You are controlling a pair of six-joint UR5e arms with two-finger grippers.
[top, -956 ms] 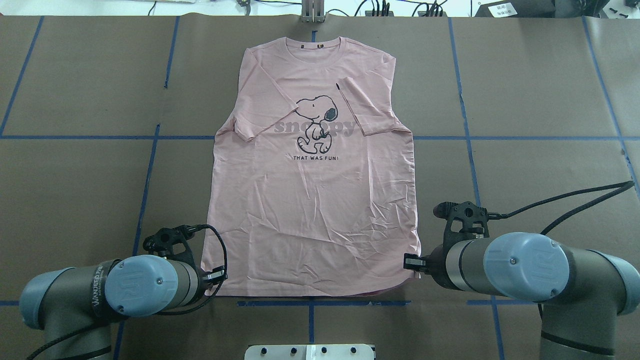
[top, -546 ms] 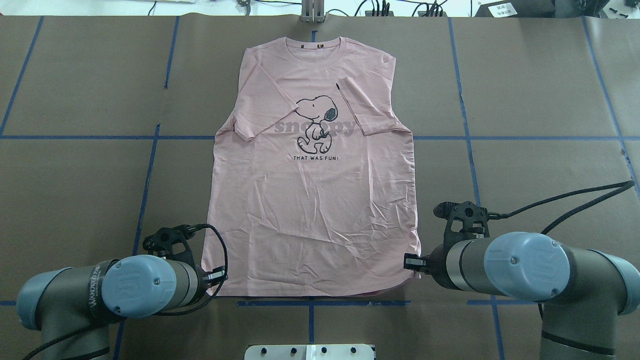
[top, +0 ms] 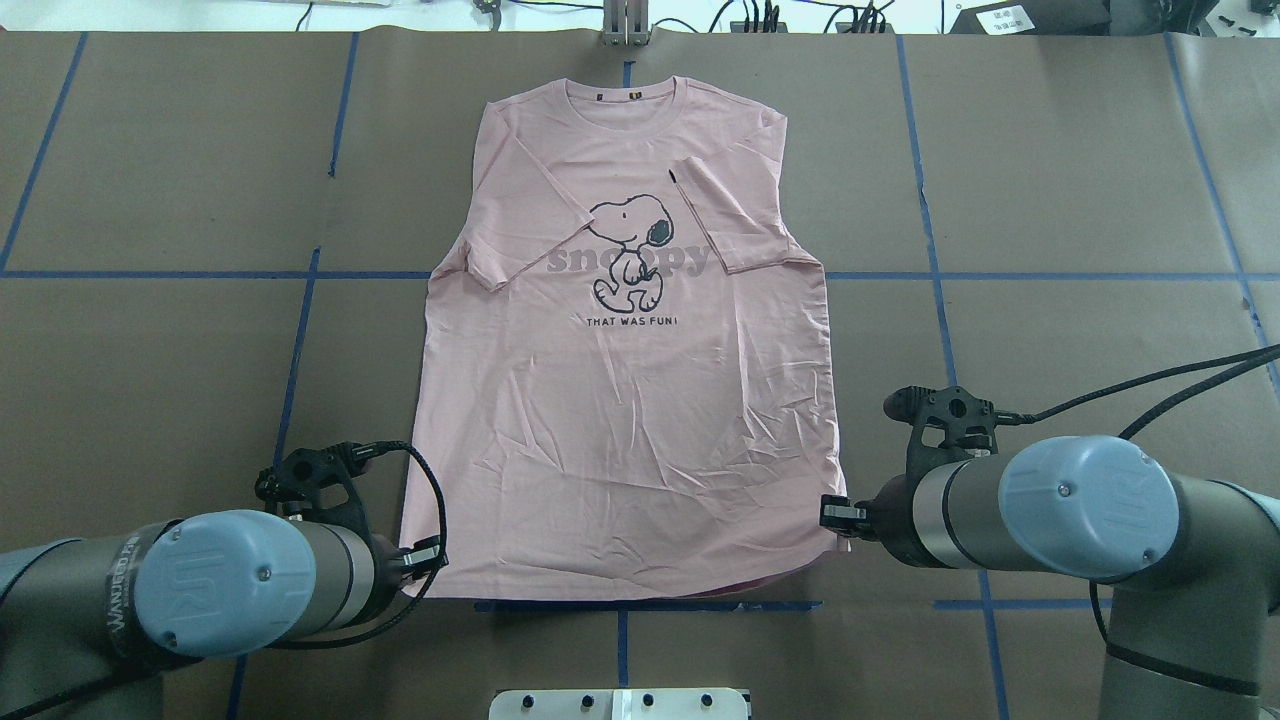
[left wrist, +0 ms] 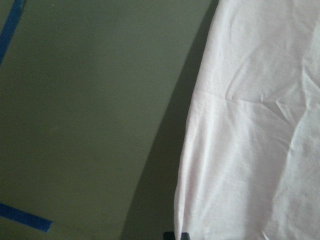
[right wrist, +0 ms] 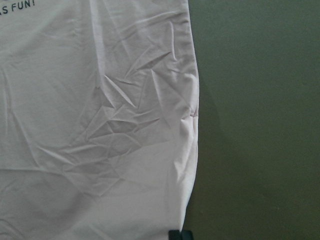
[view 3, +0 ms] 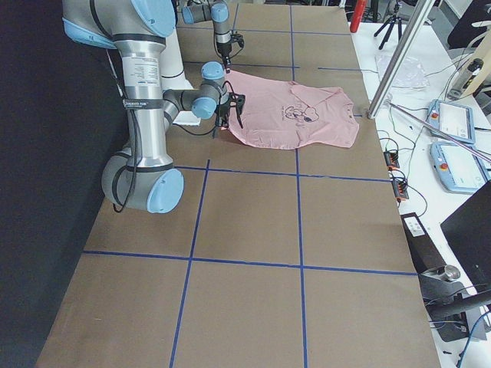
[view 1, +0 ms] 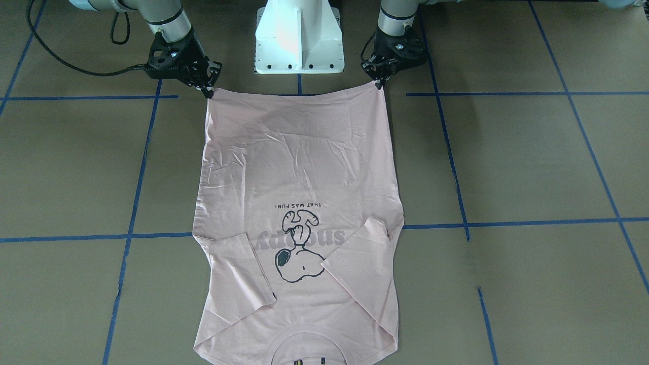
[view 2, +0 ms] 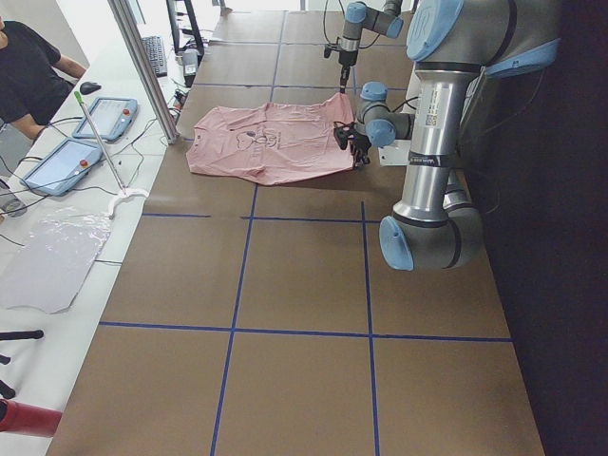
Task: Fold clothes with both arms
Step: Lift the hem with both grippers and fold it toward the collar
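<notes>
Overhead exterior is called up by the first voice: "The T-shirt is seen spread front-up in the middle of the table, collar at the far side, hem at the near side. The left sleeve and the right sleeve are already laid inward over the chest, so that part can be counted as done."

Second voice: "And the corners? The left gripper is placed at the near left hem corner, the right gripper at the near right one."

First voice: "In the front-facing view both sets of jaws are seen pinched almost together, each with a hem corner caught between them. A shadow is thrown beside the cloth edge in both wrist views, so the corners are judged slightly raised."

Second voice: "So the grasp can be counted as made. The body is not yet folded at all: the hem is to be pulled near, away from the collar, and any halving is left after that."
</notes>
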